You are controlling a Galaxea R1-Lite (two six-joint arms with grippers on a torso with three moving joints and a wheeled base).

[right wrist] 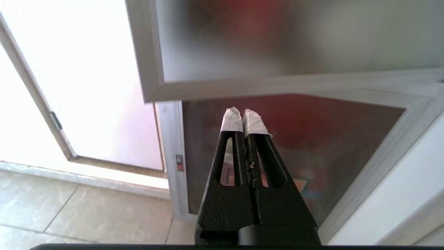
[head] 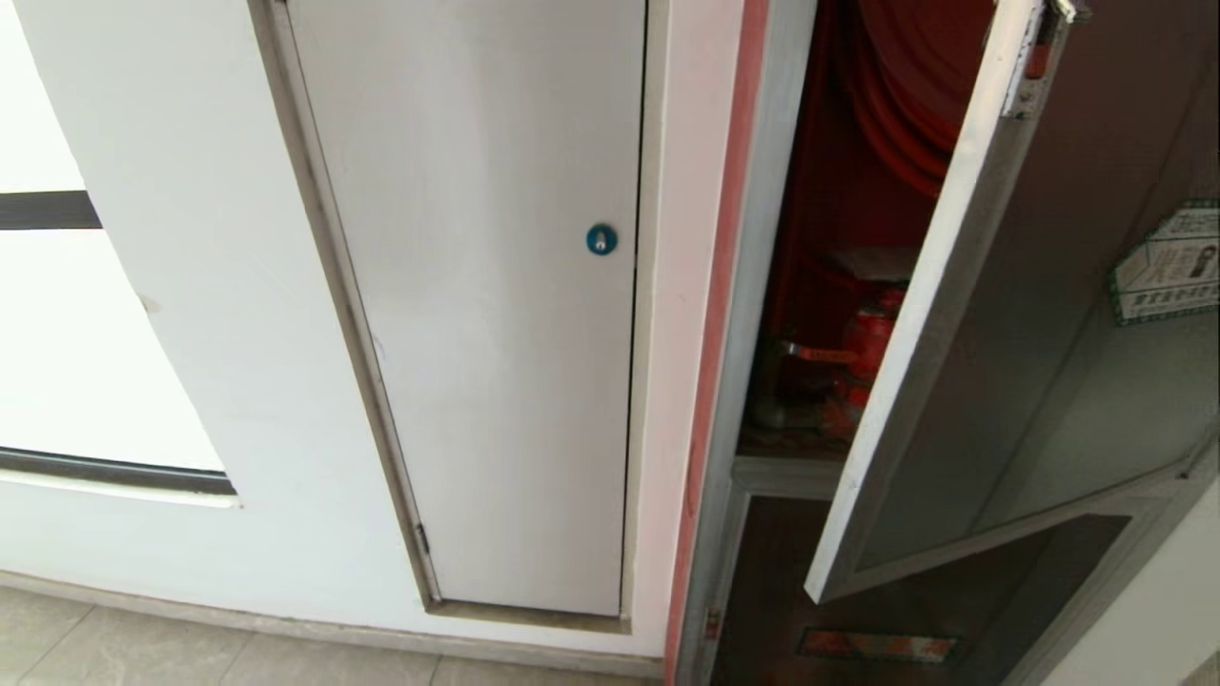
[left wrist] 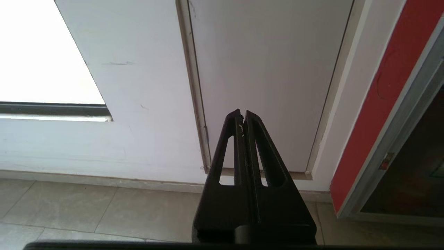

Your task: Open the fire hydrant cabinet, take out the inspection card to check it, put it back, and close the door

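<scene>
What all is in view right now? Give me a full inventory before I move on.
silver metal-framed fire hydrant cabinet: one, red-lined, right of the white wall panel, standing open.
dark tinted glass door: one, silver frame, swung partly open toward the robot.
green-edged white sticker: one, on the door glass near its right side.
red hose coil: one, upper part of the cabinet interior.
red hydrant valve: one, low inside the cabinet.
smaller dark lower panel: one, orange label, below the door.
plain white door: one, round blue lock, left of the cabinet, shut.
grey tiled floor: along the wall's foot.
left gripper: black, shut, empty, facing the white door.
right gripper: black, white-taped tips, shut, empty, facing the lower panel.
</scene>
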